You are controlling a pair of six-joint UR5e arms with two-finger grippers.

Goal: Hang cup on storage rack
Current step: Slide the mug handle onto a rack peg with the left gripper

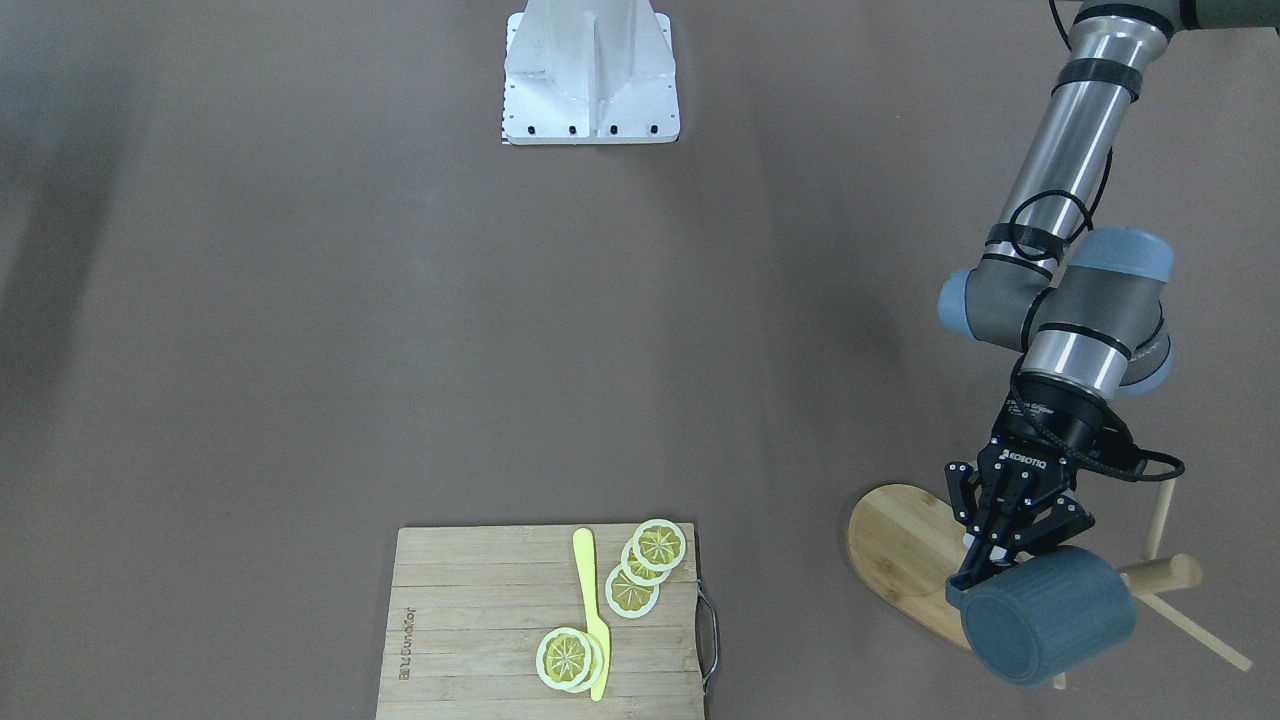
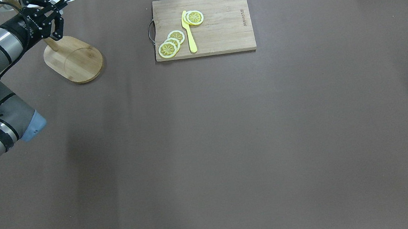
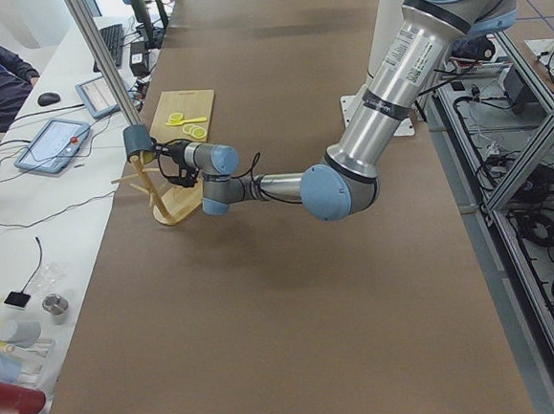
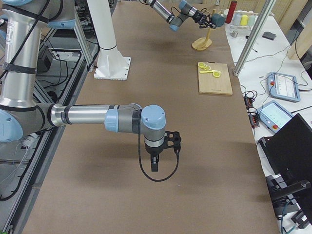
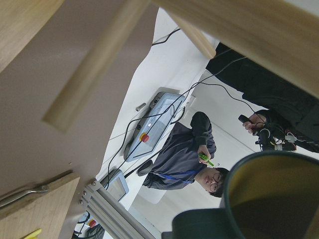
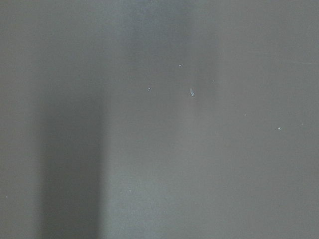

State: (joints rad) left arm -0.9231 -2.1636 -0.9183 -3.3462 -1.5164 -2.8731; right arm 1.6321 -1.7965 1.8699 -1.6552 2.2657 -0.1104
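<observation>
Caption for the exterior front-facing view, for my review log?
Left gripper holds the slate-blue cup sideways at the storage rack; lemon slices and knife lie on a cutting board.

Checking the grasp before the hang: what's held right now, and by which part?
The left gripper holds the cup, which lies on its side by the rack. It grips what looks like the handle; exact contact is unclear. The right gripper holds nothing.
</observation>
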